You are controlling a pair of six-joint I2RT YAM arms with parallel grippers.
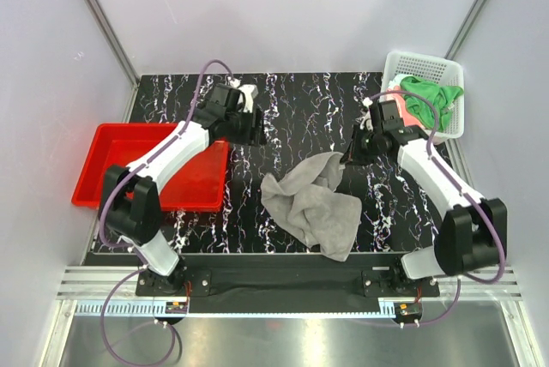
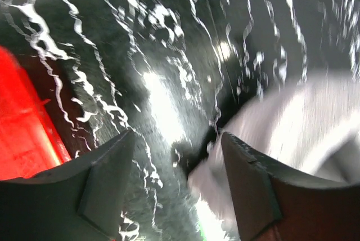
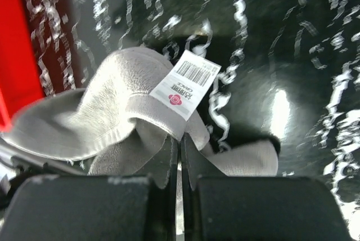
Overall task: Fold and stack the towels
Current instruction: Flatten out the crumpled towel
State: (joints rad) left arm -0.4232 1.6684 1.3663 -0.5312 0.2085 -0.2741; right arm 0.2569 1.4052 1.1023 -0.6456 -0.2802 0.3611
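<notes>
Grey towel (image 3: 112, 100) between the right gripper's (image 3: 180, 154) dark jaws. Its tag (image 3: 185, 83) is white with a black barcode and a pink flower mark. Table (image 1: 292, 101) under the jaws: black, white marble veining. Red tray (image 2: 22, 131) left of the left gripper's (image 2: 177, 137) black jaws. Green towel (image 1: 433, 97) and pink towel (image 1: 396, 99) sit in the white basket (image 1: 420, 60).

The widest open stretch is the back middle of the black marbled table (image 1: 300, 101), between the two arms, and the left gripper (image 1: 259, 131) hangs spread at its edge. Nearer the bases, the crumpled grey towel (image 1: 313, 204) fills the centre, one corner pinched in the closed right gripper (image 1: 347, 159). On the left, the red tray (image 1: 118, 146) lies under the left arm (its raised walls bar a low sweep). The white basket (image 1: 422, 60), heaped with cloth, blocks the far right corner.
</notes>
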